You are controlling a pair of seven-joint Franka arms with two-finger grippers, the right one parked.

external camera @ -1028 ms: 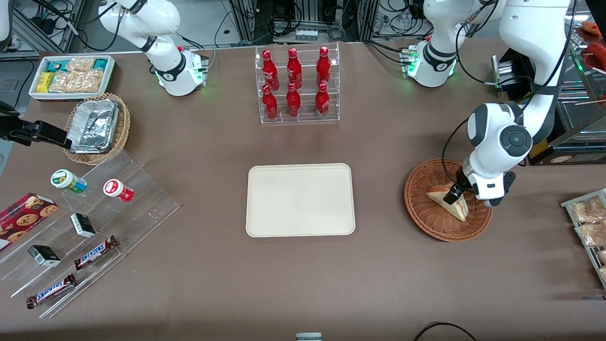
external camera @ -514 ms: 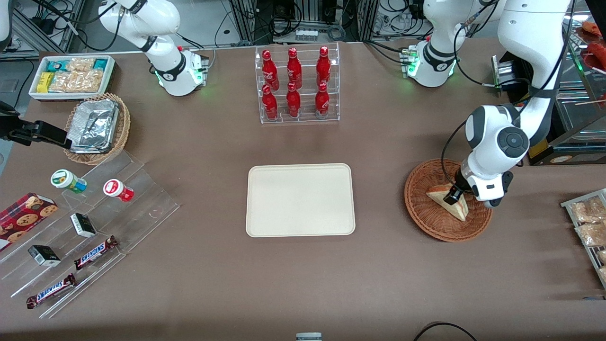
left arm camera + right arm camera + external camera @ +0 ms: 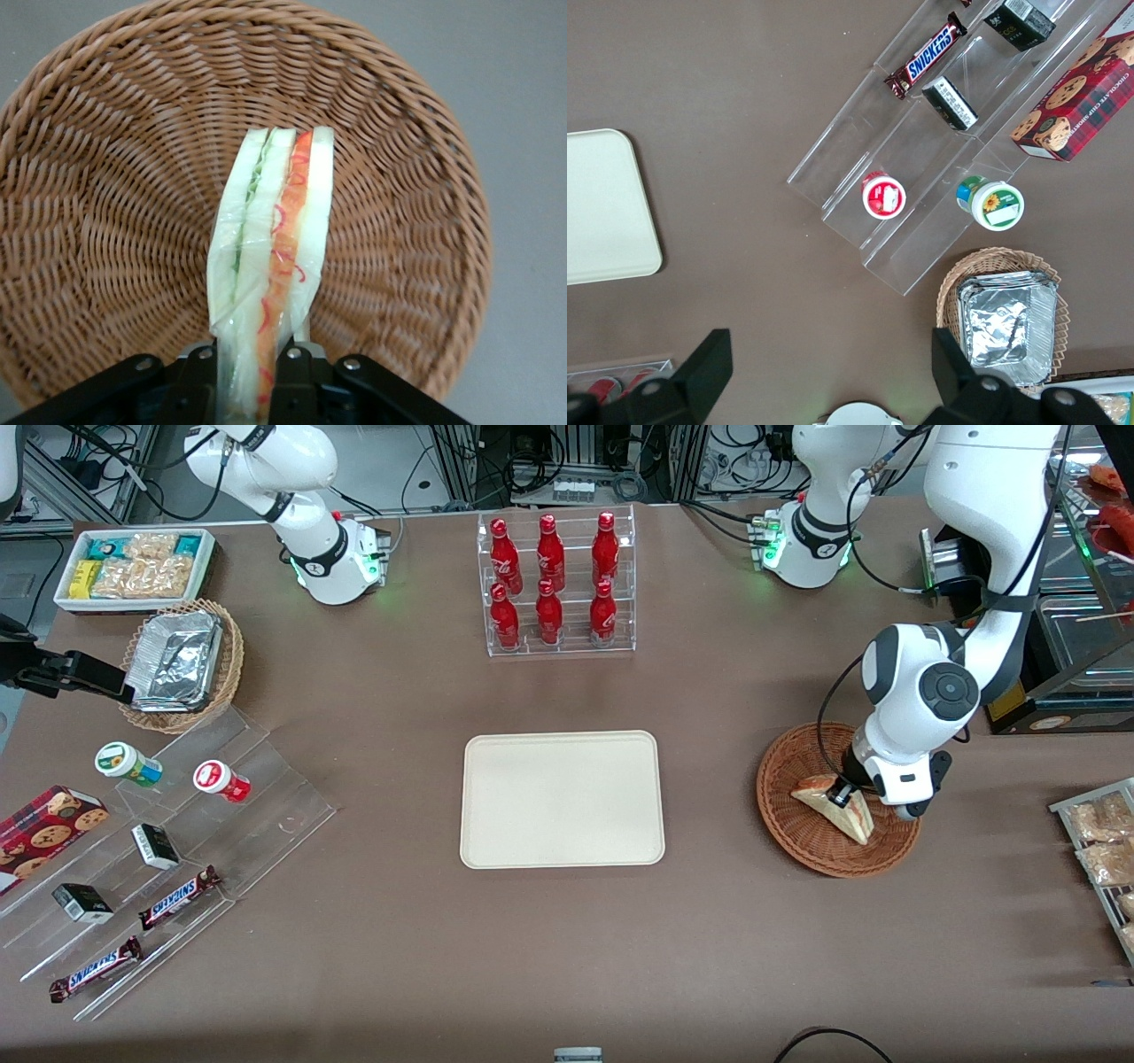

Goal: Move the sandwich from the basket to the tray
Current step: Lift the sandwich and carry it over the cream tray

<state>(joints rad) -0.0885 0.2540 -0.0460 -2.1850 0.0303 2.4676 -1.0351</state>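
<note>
Wicker of the basket (image 3: pixel 802 837) surrounds the sandwich (image 3: pixel 270 266), which is pinched on its faces by the gripper (image 3: pixel 840 792). Lifting is judged not yet underway; carriage toward nine o'clock, to the tray (image 3: pixel 562 798), is called for next.

Front view high overhead, left wrist close on basket (image 3: pixel 106 221)

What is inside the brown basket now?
Only the sandwich is inside the basket, with the gripper shut on one end of it. The weave under the sandwich is covered.
</note>
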